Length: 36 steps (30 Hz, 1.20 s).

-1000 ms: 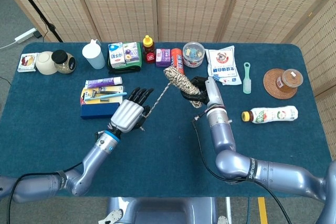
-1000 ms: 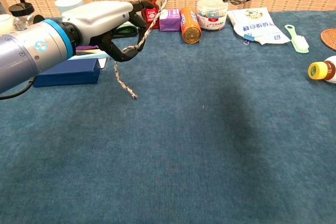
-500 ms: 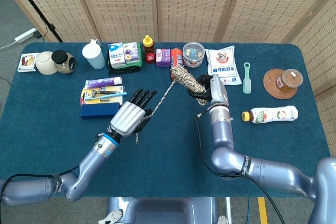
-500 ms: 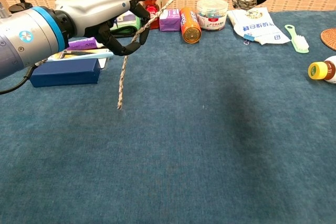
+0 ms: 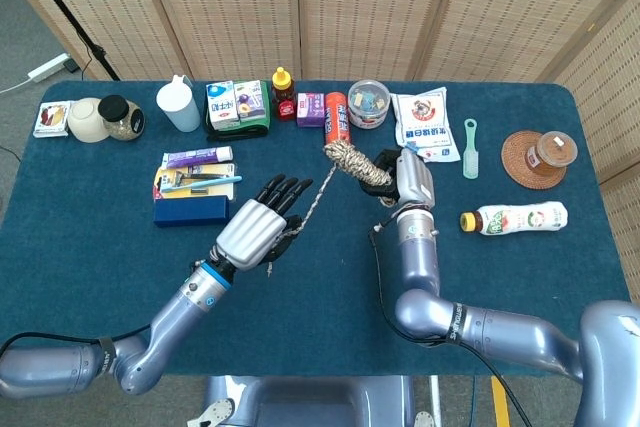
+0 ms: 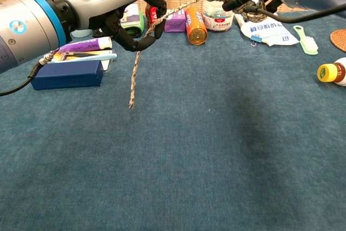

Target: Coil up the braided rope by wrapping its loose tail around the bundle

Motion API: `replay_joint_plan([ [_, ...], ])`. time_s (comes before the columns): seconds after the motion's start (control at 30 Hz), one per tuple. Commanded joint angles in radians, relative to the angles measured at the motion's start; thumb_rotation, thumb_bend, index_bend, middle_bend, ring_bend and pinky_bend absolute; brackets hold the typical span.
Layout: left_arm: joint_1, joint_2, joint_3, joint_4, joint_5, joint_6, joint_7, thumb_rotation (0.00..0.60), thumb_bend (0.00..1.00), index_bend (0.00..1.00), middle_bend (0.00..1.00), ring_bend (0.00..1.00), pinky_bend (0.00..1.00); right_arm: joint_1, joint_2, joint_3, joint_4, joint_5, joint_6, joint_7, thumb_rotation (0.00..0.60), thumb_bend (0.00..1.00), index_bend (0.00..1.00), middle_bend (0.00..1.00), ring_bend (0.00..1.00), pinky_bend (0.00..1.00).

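1. Since the earlier frames, the left hand has risen and the right has lowered; the left hand (image 6: pixel 116 1) now pinches the tan-and-black braided rope tail (image 6: pixel 141 44) higher up, its free end dangling above the blue cloth surface (image 6: pixel 216 150).
2. The right hand (image 5: pixel 400 175) grips the wound rope bundle (image 5: pixel 352 160) aloft, above the surface's middle, toward the far edge.
3. To wrap well, keep the tail taut and circle it closely around the bundle, laying each turn beside the last.
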Motion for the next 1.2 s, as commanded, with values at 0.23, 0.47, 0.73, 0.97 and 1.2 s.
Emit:
replay_joint_plan([
  [0.23, -0.012, 0.025, -0.044, -0.07, -0.009, 0.007, -0.004, 0.6, 0.43, 0.59, 0.0, 0.0, 0.0, -0.006, -0.042, -0.058, 0.01, -0.083, 0.016, -0.078, 0.6, 0.74, 0.73, 0.77, 0.69, 0.94],
  [0.47, -0.045, 0.01, -0.095, -0.103, -0.077, -0.019, -0.022, 0.6, 0.44, 0.59, 0.0, 0.0, 0.0, -0.033, -0.048, -0.116, -0.047, -0.144, -0.016, -0.132, 0.6, 0.74, 0.73, 0.77, 0.69, 0.94],
  [0.73, -0.073, -0.016, -0.131, -0.092, -0.163, -0.026, -0.017, 0.6, 0.44, 0.59, 0.0, 0.0, 0.0, -0.065, -0.021, -0.154, -0.133, -0.199, -0.083, -0.143, 0.6, 0.74, 0.73, 0.77, 0.69, 0.94],
  [0.97, -0.091, -0.052, -0.156, -0.006, -0.235, -0.029, -0.044, 0.6, 0.44, 0.59, 0.0, 0.0, 0.0, -0.104, 0.038, -0.197, -0.261, -0.261, -0.149, -0.129, 0.6, 0.74, 0.73, 0.77, 0.7, 0.94],
  [1.2, -0.095, -0.062, -0.15, 0.041, -0.26, -0.037, -0.065, 0.6, 0.44, 0.59, 0.0, 0.0, 0.0, -0.12, 0.076, -0.198, -0.339, -0.282, -0.168, -0.11, 0.6, 0.74, 0.73, 0.78, 0.7, 0.94],
])
